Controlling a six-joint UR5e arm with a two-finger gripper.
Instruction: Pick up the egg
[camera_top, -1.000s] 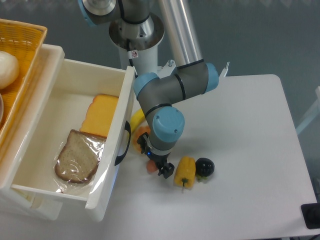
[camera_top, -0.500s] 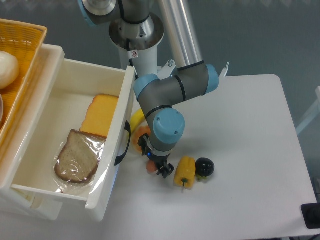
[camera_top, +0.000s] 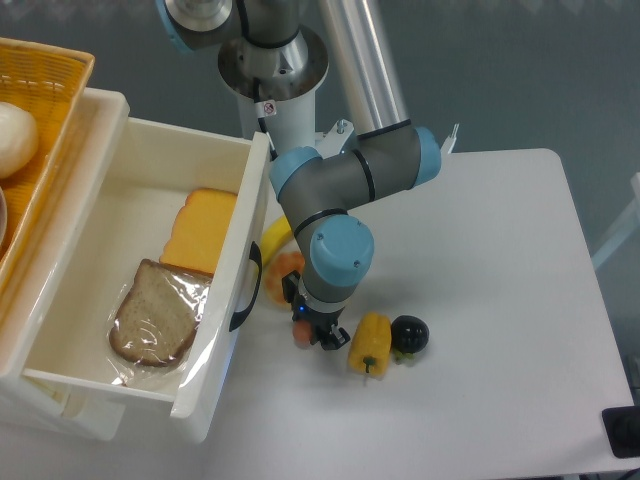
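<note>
Lowered slightly since a second ago, the end effector (camera_top: 314, 337) points down at the white desk (camera_top: 480, 300), its fingers straddling the egg (camera_top: 302, 335), though whether they pinch it I cannot tell, with the yellow pepper (camera_top: 369, 342) and black fruit (camera_top: 409, 333) just beside.

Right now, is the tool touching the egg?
Cannot tell. In the fixed camera view the tool sits right over the egg, whose little visible sliver shows neither contact nor gap.
</note>
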